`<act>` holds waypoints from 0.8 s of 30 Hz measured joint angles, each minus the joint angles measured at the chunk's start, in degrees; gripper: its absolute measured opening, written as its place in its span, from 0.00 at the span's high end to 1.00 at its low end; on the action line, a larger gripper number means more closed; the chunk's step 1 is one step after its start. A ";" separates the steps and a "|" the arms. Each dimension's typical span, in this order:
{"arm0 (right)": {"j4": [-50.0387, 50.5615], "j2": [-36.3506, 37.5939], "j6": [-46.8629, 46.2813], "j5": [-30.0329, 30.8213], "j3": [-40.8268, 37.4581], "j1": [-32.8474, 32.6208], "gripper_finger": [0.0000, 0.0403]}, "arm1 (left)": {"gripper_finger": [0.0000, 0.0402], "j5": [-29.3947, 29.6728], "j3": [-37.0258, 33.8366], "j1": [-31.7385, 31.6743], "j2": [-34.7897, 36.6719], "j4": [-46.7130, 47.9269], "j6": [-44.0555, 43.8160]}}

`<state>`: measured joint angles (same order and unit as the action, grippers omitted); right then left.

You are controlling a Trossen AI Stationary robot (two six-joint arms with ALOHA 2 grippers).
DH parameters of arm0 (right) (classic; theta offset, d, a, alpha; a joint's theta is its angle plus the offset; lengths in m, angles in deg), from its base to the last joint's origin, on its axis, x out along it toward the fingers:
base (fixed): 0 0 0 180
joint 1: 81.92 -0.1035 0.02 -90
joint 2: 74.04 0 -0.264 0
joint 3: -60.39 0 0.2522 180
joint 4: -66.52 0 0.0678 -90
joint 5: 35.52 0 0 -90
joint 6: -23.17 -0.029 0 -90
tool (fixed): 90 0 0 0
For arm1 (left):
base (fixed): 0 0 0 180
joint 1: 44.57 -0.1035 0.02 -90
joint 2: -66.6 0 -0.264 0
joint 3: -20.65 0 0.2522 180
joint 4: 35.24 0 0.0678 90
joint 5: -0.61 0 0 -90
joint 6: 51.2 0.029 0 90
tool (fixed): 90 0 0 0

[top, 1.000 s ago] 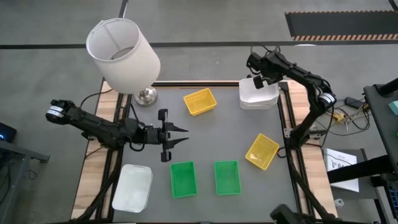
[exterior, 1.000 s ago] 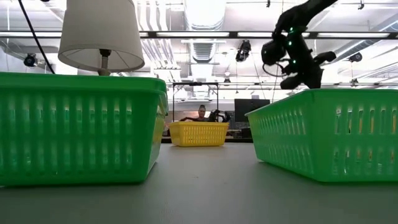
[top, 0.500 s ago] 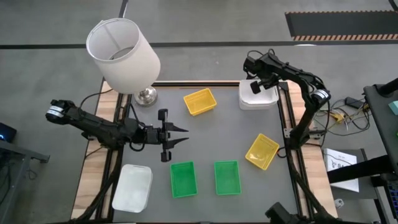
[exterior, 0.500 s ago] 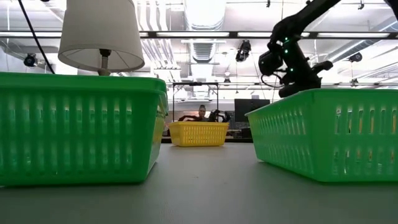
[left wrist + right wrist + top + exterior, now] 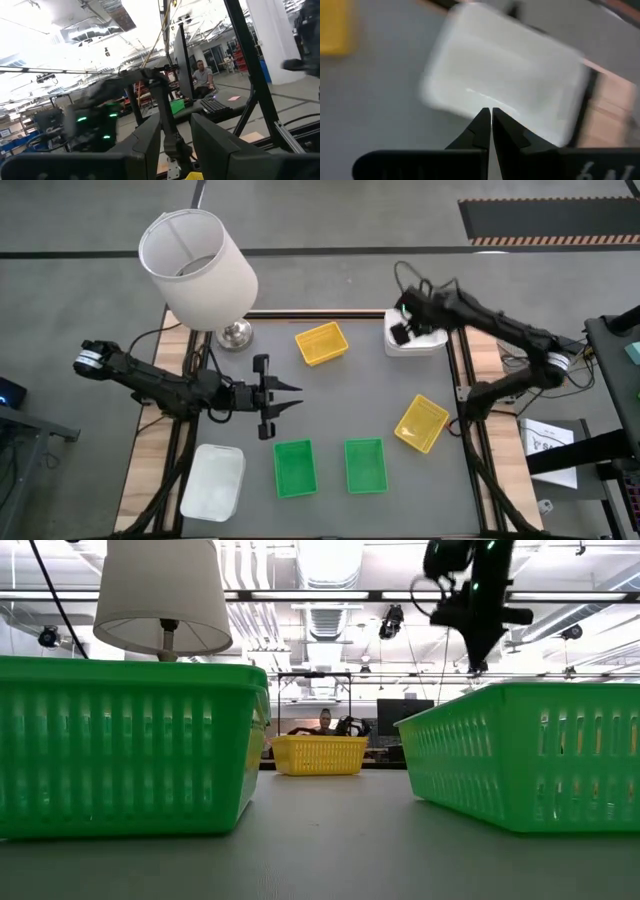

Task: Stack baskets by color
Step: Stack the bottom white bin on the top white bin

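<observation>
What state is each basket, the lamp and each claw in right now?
White basket at the far right corner: unstacked.
White basket, near left: alone, upright.
Two green baskets: side by side, unstacked.
Two yellow baskets: apart, unstacked.
Lamp: standing, upright.
Left claw: open, empty.
Right claw: shut, empty, above the far right white basket.

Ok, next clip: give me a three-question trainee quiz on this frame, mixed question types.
1. True or false: the right gripper is shut and holds nothing.
2. How many green baskets sit on the table in the high view?
3. Multiple choice: the right gripper hovers at which basket? A) the white basket at the far right B) the yellow basket near the lamp C) the white basket at the near left

Key:
1. True; in the right wrist view its fingertips meet with nothing between them.
2. Two, a left green basket and a right green basket, side by side.
3. A.
</observation>
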<state>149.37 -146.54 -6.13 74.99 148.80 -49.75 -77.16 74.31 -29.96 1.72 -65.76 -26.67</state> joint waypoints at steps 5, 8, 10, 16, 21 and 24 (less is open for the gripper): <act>-14.30 9.70 -5.81 0.63 -14.28 -16.41 0.97 | 0.77 0.00 0.02 0.02 0.00 -0.32 -0.77; -27.68 14.50 -5.67 2.81 -23.84 -25.46 0.97 | 0.77 0.00 0.02 0.02 0.00 -0.30 -3.32; -36.18 17.06 -3.81 3.03 -29.14 -30.04 0.97 | 0.77 0.00 0.02 0.02 -0.23 -0.34 -4.74; -56.38 21.82 4.68 2.97 -39.28 -39.03 0.97 | 0.77 0.00 0.02 0.04 -3.02 -0.27 -9.14; -63.62 22.68 12.31 2.56 -44.82 -41.68 0.97 | 0.77 0.00 0.02 0.26 -6.51 -4.35 -11.44; -66.12 22.67 14.72 -0.35 -47.49 -41.93 0.97 | 0.77 -0.02 0.02 0.87 -8.79 -4.77 -17.71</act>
<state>83.25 -123.87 8.59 74.64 101.31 -91.68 -77.19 74.33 -29.09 -7.08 -70.53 -44.38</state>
